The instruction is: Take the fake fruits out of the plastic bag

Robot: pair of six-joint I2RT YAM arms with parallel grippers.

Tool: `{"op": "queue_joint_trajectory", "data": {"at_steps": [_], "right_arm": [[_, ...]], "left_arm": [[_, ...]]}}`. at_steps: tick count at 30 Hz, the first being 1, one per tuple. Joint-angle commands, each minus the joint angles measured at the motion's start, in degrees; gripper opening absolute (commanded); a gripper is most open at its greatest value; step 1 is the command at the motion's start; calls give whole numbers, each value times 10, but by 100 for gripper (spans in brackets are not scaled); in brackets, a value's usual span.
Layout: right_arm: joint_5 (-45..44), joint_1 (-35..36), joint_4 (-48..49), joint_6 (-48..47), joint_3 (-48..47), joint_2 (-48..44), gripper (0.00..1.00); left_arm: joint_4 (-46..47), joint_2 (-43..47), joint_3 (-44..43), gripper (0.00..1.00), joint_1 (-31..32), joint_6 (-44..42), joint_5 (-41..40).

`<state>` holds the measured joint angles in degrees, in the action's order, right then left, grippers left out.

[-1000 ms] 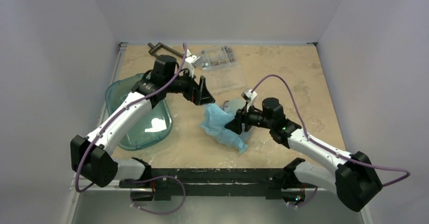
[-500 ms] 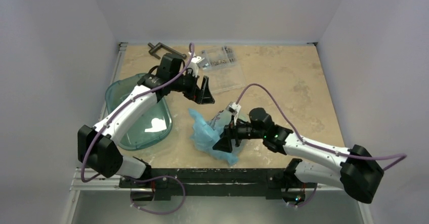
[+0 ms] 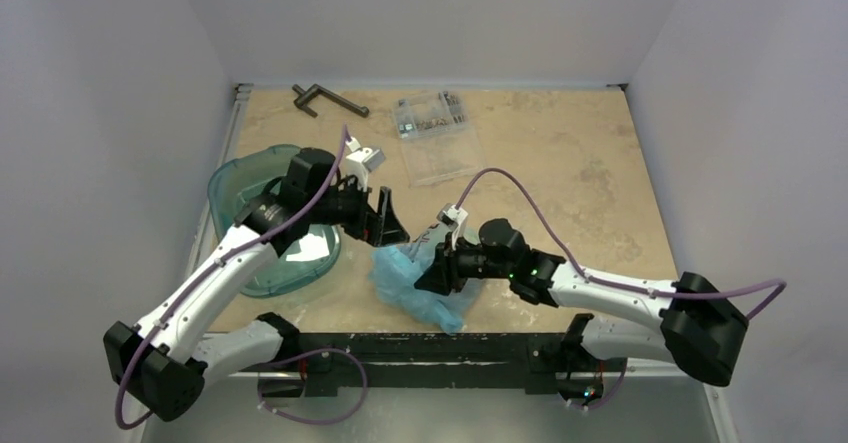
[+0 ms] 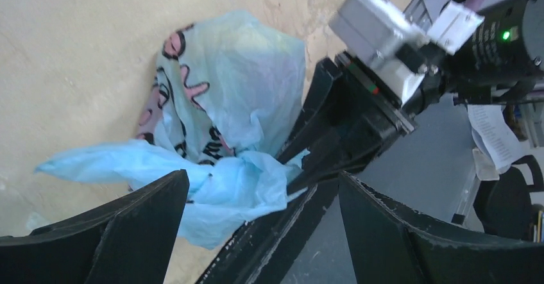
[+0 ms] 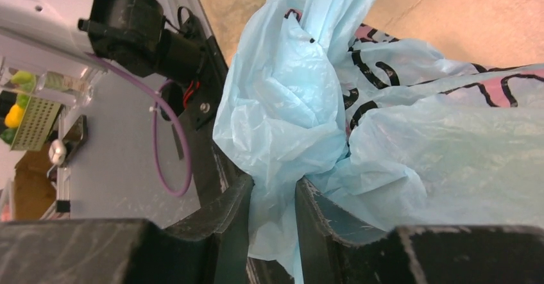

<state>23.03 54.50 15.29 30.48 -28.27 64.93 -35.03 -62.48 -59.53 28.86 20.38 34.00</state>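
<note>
The plastic bag lies crumpled near the table's front edge, light blue with dark and pink print. My right gripper is shut on a bunched fold of it, and the film is pinched between its two fingers. My left gripper hovers just behind and left of the bag, jaws wide open with nothing held. The bag's lower fold and the right gripper's black fingers lie between them. The fake fruits are hidden; only a faint yellow-green tint shows through the bag.
A teal translucent tub sits at the left under my left forearm. A clear flat parts box and a dark metal clamp lie at the back. The black front rail runs just below the bag.
My right gripper slid left and nearer with the bag, opened, then closed on a fold. My left arm swung from near the parts box down to the bag's back left.
</note>
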Motion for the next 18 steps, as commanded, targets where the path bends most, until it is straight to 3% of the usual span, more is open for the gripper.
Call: {"op": "queue_joint_trajectory", "data": {"at_steps": [1, 5, 9, 12, 18], "right_arm": [[-29, 9, 80, 5, -23, 37, 28], [0, 9, 105, 6, -39, 62, 28], [-36, 9, 54, -12, -38, 41, 31], [-87, 9, -38, -26, -46, 10, 37], [-226, 9, -121, 47, -6, -52, 61]], "left_arm": [[2, 32, 51, 86, 43, 73, -66], [62, 31, 108, 87, 69, 112, -63], [76, 16, 135, 87, 87, 116, -103], [66, 7, 150, 75, 90, 111, -131], [83, 50, 206, 51, 90, 111, -140]]}}
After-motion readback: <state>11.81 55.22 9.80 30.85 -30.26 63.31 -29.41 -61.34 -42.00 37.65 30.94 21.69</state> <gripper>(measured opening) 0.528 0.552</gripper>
